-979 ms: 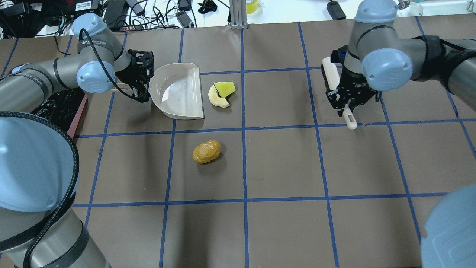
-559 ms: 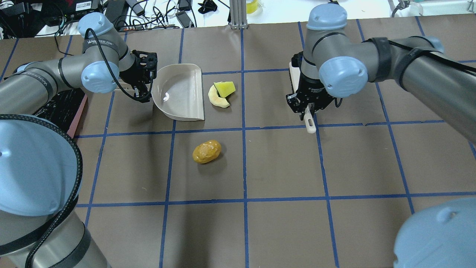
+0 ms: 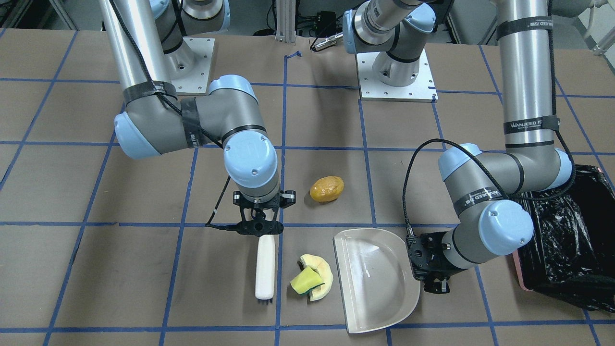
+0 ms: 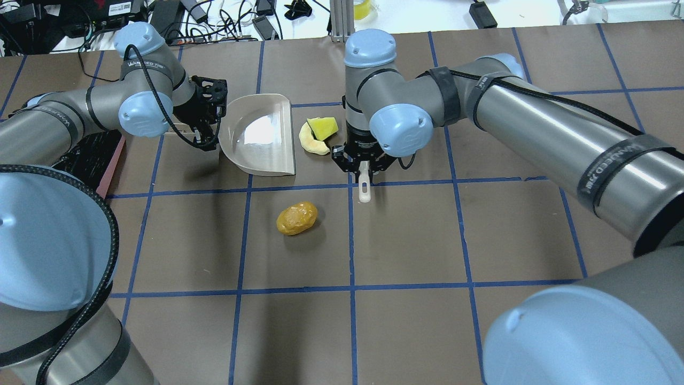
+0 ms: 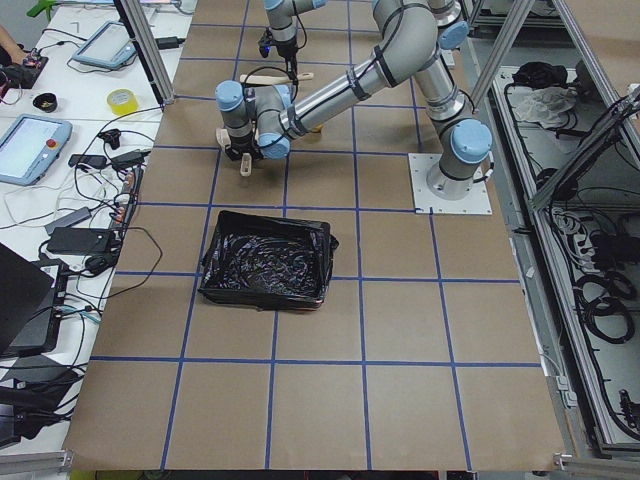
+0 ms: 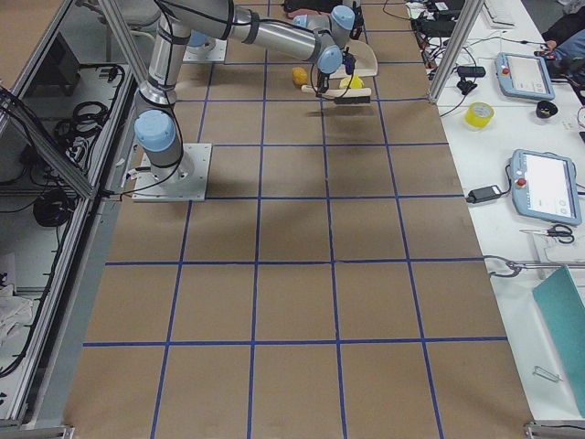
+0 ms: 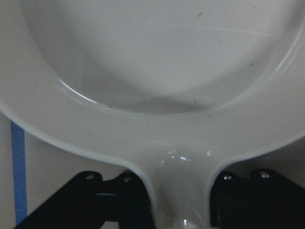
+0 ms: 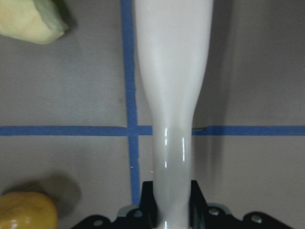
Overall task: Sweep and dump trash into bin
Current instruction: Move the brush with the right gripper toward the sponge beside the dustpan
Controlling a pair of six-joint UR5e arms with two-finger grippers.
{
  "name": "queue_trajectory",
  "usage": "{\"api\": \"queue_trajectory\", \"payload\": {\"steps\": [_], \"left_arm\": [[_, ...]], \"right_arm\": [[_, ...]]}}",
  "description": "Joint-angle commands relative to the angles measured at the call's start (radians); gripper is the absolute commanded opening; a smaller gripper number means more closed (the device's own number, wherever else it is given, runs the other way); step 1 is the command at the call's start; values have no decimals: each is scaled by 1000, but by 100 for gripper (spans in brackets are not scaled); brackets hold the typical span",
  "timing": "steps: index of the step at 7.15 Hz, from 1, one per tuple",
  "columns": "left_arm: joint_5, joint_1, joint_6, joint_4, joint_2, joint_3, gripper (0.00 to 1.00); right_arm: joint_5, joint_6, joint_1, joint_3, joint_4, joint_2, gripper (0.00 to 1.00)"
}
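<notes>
My left gripper (image 4: 206, 128) is shut on the handle of the beige dustpan (image 4: 262, 133), which rests on the table with its open edge facing the trash. The pale peel (image 4: 312, 143) lies just beyond that edge with the yellow-green sponge piece (image 4: 325, 127) on it. My right gripper (image 4: 363, 167) is shut on a white brush (image 3: 265, 266), held right beside the peel and sponge, opposite the dustpan. The golden-brown lump (image 4: 297, 217) lies apart, nearer the robot. The black-lined pink bin (image 3: 562, 240) stands beyond the left arm.
Brown table with a blue tape grid. The bin also shows in the overhead view (image 4: 88, 155), partly under my left arm. Cables and devices lie along the far table edge (image 4: 214, 16). The two arm bases (image 3: 394, 72) stand at the robot's side.
My right arm has swung left across the table with the brush, from the right side to beside the peel and sponge. The left gripper and dustpan have barely shifted.
</notes>
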Motion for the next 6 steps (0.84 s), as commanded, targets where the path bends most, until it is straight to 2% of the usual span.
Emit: {"api": "queue_trajectory", "payload": {"steps": [1,2,3,6], "left_arm": [[-1,0,0,0,2,-3,0],[-2,0,1,0,2,-3,0],[-2,0,1,0,2,-3,0],[-2,0,0,0,2,-6,0]], "right_arm": [[20,85,57,-56,-6,55,0],[73,90,57,-65,-9,60,0],[80,111,65,-88,-7,71,0],[126,319,178,-273,-20,213,0]]}}
